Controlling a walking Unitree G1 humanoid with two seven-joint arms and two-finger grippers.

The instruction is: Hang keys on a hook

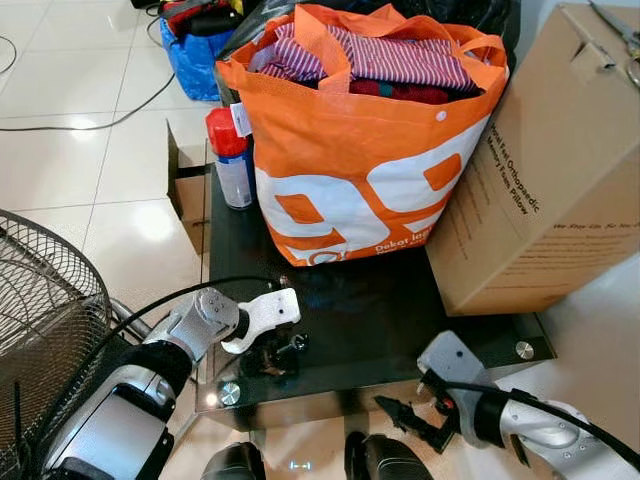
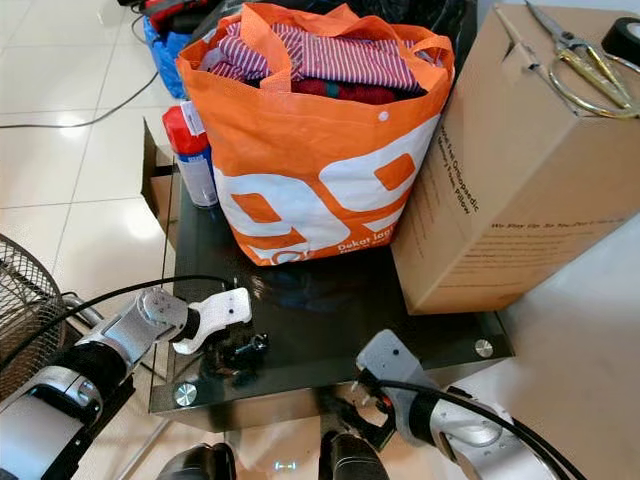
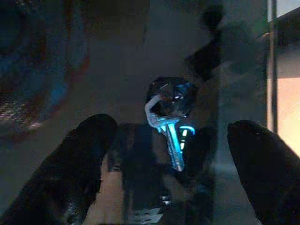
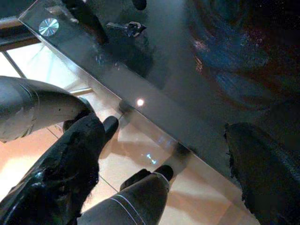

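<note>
Nearest, the right hand (image 1: 408,413) hangs just off the front edge of the dark glass worktop (image 1: 400,310), fingers apart and empty. At the front left corner the left hand (image 1: 268,355) sits low, fingers spread either side of the keys (image 3: 168,119) on the glass, not gripping them. Behind stands an orange bag (image 1: 360,150)

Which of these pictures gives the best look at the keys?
The left wrist view: the keys lie close up between the open left gripper. In the eye views they are a small dark clump on the glass table; the right wrist view shows them tiny.
</note>
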